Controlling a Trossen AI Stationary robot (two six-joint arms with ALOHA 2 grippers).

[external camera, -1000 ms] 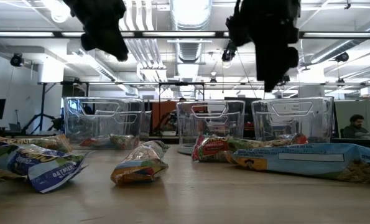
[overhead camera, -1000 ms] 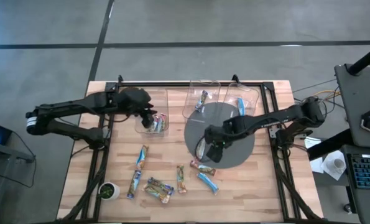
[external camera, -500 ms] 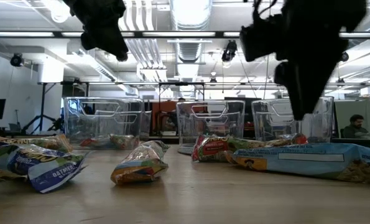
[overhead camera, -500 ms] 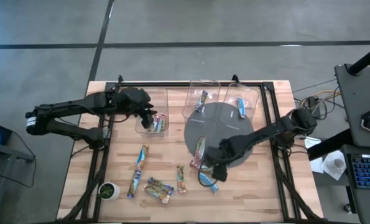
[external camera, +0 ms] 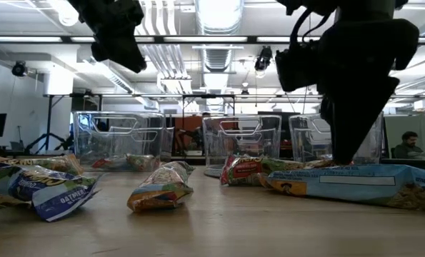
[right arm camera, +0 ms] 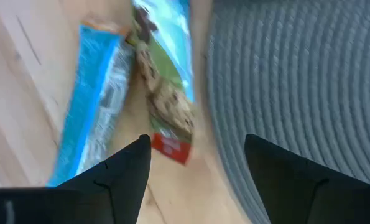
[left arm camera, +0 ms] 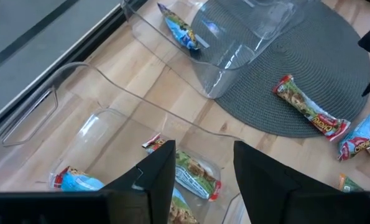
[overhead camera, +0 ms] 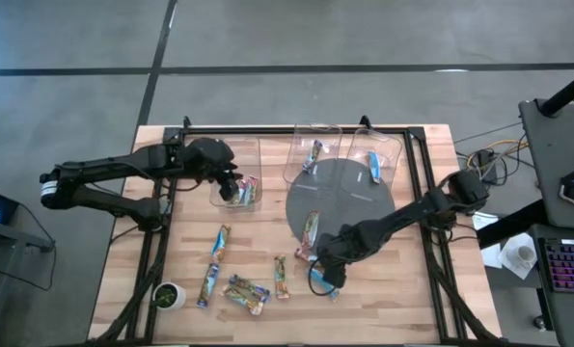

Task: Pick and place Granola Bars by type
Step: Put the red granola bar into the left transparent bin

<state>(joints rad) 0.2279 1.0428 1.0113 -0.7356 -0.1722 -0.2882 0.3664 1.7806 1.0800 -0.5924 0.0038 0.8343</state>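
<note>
Right end effector [overhead camera: 327, 278] part open, empty, low over light blue bar [right arm camera: 91, 99] and red-ended bar [right arm camera: 166, 93]. Left end effector [overhead camera: 231, 185] parted, empty, above clear bin [overhead camera: 253, 200].

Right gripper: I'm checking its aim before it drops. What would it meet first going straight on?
Probably the red-ended granola bar framed between the right gripper's open fingers, beside the light blue bar; depth is unclear.

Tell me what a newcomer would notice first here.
The right gripper, open, hangs low over a light blue bar and a red-ended bar at the near edge of the grey mat. The left gripper, open, is above the left bin, which holds a few bars. More bars lie scattered on the table's near left part.
</note>
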